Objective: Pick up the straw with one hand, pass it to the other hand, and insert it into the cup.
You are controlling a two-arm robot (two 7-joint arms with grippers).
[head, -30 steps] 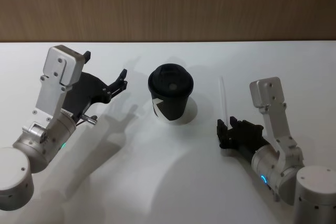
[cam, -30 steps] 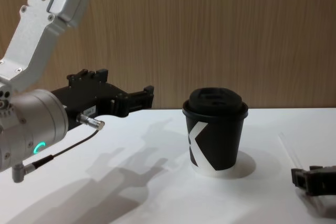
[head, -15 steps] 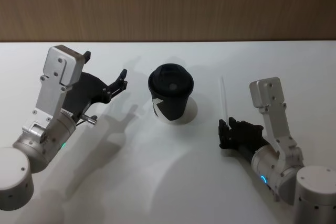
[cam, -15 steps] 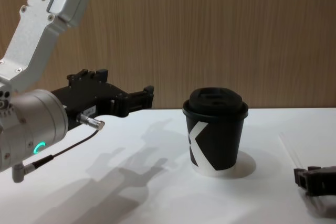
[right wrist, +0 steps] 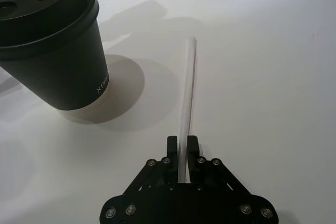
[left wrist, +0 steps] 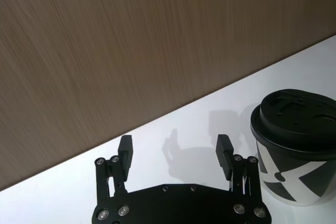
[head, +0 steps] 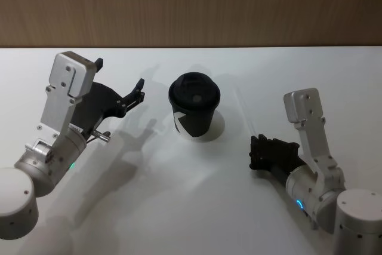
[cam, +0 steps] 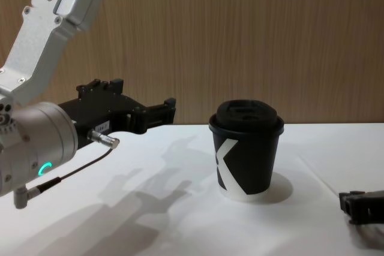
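Head: right gripper (head: pixel 253 152) low over table (head: pixel 179 207), cup (head: pixel 194 111) ahead of its jaws, off to one side. Left gripper (head: pixel 120 73) hovers, cup beyond its jaws.
Left wrist: jaws spread, nothing between.
Right wrist: jaws pinch straw (right wrist: pixel 188 87) at its near end, the rest running straight ahead.
Chest: same layout.
Grasp looks made; handover and insertion not yet done.

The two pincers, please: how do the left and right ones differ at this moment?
The left pincer is open and empty; the right pincer is shut on the straw. The left pincer hangs high off the table; the right pincer sits low near it. Both are black and flank the cup.
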